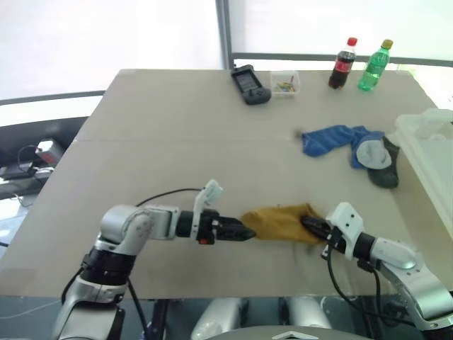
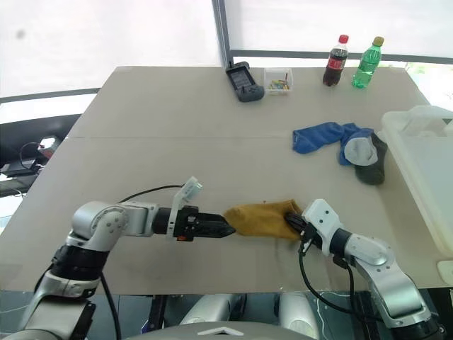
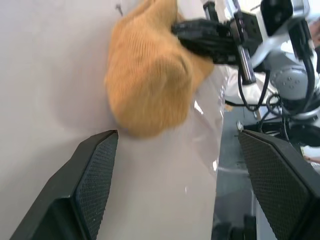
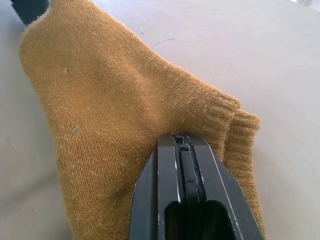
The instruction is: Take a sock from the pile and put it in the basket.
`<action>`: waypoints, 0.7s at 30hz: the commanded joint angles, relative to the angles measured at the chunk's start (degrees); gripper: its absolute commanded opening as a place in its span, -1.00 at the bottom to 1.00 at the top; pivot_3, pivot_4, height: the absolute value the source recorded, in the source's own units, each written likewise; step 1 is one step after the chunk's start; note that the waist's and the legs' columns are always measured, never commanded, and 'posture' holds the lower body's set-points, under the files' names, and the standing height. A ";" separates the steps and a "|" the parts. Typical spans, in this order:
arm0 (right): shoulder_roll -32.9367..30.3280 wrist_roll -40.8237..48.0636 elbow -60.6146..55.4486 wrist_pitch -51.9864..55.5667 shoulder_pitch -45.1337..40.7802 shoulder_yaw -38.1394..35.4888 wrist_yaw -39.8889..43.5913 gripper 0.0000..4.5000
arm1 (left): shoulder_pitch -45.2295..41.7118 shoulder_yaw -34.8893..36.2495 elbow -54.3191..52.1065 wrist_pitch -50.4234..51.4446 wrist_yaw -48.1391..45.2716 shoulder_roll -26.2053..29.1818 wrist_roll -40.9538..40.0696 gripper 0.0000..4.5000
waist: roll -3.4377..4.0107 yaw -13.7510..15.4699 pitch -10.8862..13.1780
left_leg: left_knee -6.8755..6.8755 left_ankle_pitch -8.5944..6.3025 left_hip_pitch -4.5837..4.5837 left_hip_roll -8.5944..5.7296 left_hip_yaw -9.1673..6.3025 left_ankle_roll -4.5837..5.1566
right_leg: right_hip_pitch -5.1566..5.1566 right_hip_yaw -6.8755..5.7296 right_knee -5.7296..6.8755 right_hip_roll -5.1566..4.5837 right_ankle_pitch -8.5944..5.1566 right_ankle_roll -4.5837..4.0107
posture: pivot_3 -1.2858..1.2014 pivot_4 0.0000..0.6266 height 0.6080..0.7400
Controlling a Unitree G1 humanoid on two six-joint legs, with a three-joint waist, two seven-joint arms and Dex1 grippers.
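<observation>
Yellow sock gripped, not yet binned.

Basket (image 2: 425, 177) sits at the table's right edge, partly cut off, contents hard to read. Pile (image 2: 340, 145) near it: blue and grey socks left. Yellow sock (image 2: 262, 218) lies near the front edge, right gripper (image 2: 291, 222) clamped on its cuff; left gripper (image 2: 225, 228) spread wide at its toe, touching unclear.

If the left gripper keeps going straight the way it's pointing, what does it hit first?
Most likely the mustard sock: it lies just ahead of the open left gripper, with the right gripper shut on its far end. Depth is hard to judge.
</observation>
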 commanded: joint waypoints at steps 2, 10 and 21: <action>-0.22 -0.69 0.20 1.08 1.24 0.26 -0.29 -0.95 | -1.38 -0.94 1.54 2.40 0.85 -2.69 -0.99 0.84 | 0.00 -0.03 0.00 | 0.00 0.00 0.00 0.00 0.00 0.00 | -0.01 0.00 0.00 0.00 0.00 0.00 | 0.03 -0.52 1.00; -0.21 -0.63 -0.71 1.47 1.81 -0.16 -0.77 -0.95 | -3.62 0.92 4.56 7.05 -1.00 -6.83 -5.53 0.84 | -0.02 -0.13 0.02 | 0.00 0.01 -0.02 0.00 0.00 0.01 | -0.03 0.00 -0.02 0.00 0.00 0.00 | 0.03 -0.52 1.00; -0.53 -0.07 -2.35 2.62 2.85 -1.03 -1.44 -0.95 | -8.32 0.71 6.63 6.20 -2.13 -12.04 -7.49 0.84 | -0.05 0.16 0.04 | 0.00 0.01 -0.04 -0.01 -0.01 0.00 | -0.03 -0.02 -0.04 0.00 0.00 0.00 | 0.03 -0.52 1.00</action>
